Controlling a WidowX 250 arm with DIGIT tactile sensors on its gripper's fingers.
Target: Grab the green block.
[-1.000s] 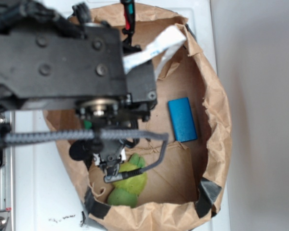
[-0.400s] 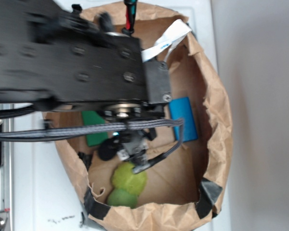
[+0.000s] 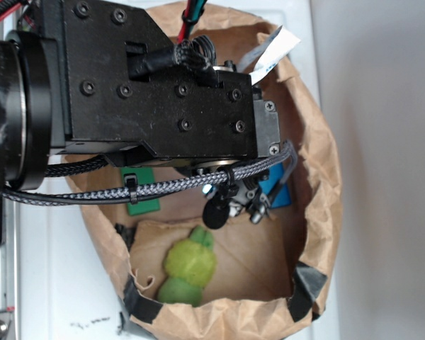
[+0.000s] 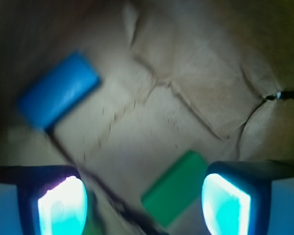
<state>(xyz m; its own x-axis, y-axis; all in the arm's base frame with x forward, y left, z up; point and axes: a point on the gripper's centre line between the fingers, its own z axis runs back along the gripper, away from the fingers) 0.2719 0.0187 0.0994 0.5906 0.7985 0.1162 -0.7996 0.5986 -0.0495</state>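
Note:
The green block (image 3: pixel 143 195) lies flat on the floor of the brown paper bag (image 3: pixel 319 177), at its left side, partly under my arm in the exterior view. In the wrist view the green block (image 4: pixel 175 193) lies tilted on the paper, below and between my fingers, closer to the right fingertip (image 4: pixel 228 203). My gripper (image 4: pixel 144 208) is open and holds nothing. In the exterior view the gripper (image 3: pixel 237 210) hangs over the bag's middle, to the right of the green block and apart from it.
A blue block (image 4: pixel 59 90) lies at the far left in the wrist view; outside, the blue block (image 3: pixel 278 191) is half hidden by my wrist. A fuzzy lime-green plush toy (image 3: pixel 190 265) lies near the bag's front. Crumpled bag walls ring everything.
My arm has swung right and away from the plush toy, toward the blue block. The green block, mostly hidden at first, has come into view at the left.

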